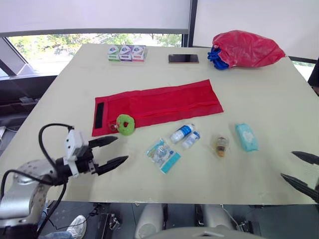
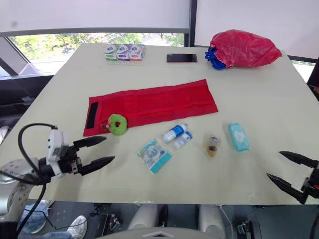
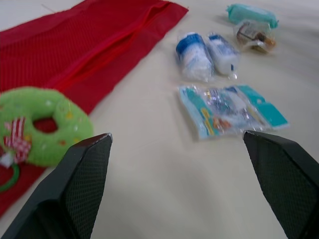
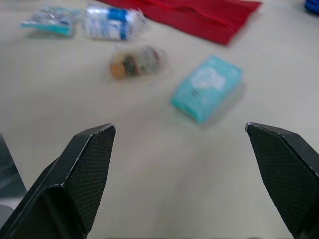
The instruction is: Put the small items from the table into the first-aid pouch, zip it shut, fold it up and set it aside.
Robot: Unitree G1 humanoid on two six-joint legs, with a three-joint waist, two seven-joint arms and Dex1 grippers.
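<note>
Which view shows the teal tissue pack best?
Right wrist view: the tissue pack appears nearest and whole, with its printed face up. The eye views show it whole but small; the left wrist view shows it far off.

Both arms low: left tool (image 1: 122, 148) fingers spread, empty; right tool (image 2: 274, 164) fingers spread, empty.

Cream table (image 1: 269, 104). Centre: red first-aid pouch (image 1: 159, 102), laid flat and unfolded. A green ring toy (image 1: 125, 125) overlaps the pouch's near edge at its left end. Row nearer than the pouch, left to right: clear packet (image 1: 163, 154), two white-and-blue rolls (image 1: 182, 133) side by side, small clear-wrapped item (image 1: 220, 145), teal tissue pack (image 1: 246, 137). Far edge: three small boxes (image 1: 126, 53) in a row, dark phone (image 1: 183, 59), red bag (image 1: 246, 49) with blue cord
</note>
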